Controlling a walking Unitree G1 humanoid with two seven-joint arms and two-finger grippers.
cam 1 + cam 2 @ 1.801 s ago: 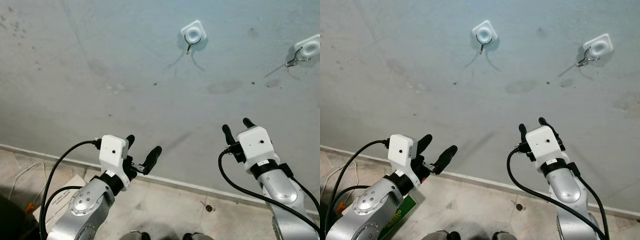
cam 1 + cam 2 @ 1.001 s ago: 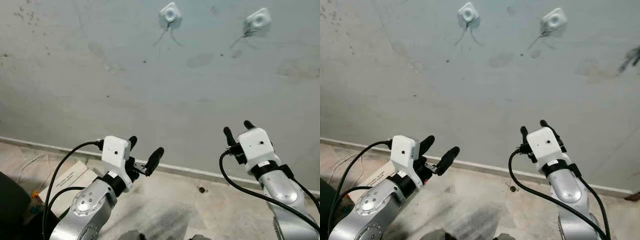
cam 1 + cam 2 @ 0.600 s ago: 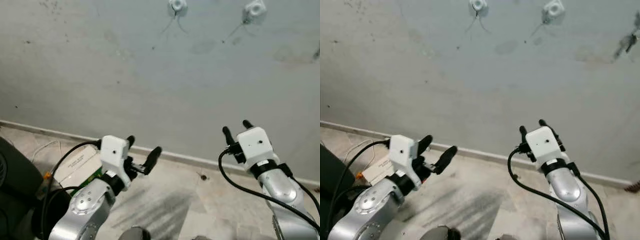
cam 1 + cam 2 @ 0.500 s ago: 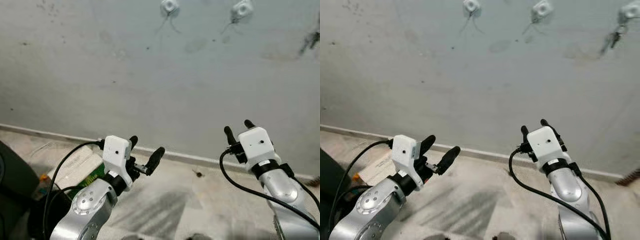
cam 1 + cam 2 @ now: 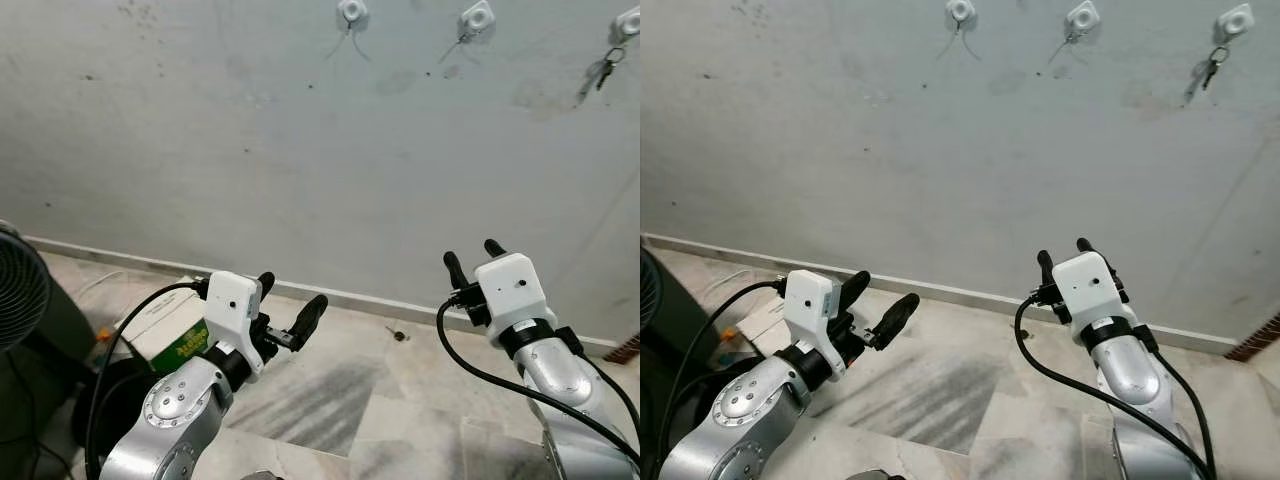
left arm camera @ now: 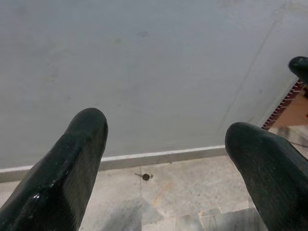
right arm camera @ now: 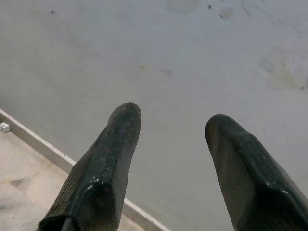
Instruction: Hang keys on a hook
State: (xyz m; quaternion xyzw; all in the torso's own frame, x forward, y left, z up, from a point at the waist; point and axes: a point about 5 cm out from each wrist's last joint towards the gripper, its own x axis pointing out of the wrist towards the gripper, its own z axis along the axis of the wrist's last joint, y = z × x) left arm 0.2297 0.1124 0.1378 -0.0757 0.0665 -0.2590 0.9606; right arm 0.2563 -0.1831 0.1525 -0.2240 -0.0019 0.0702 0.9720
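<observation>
Hovering low with fingers spread and nothing in them, the left gripper (image 5: 290, 305) and right gripper (image 5: 470, 256) face the grey wall (image 5: 250, 140). Keys (image 5: 1207, 70) hang off the hook (image 5: 1234, 22) way up, right of the right gripper.

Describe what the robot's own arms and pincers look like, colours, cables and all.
Both arms are silver metal with rounded joints and black collars at the wrist. Each wrist carries a white boxy camera housing with a small dark dot. A black cable loops from each housing down along the arm. The left pincer and the right pincer each have two long black fingers with rounded tips.
</observation>
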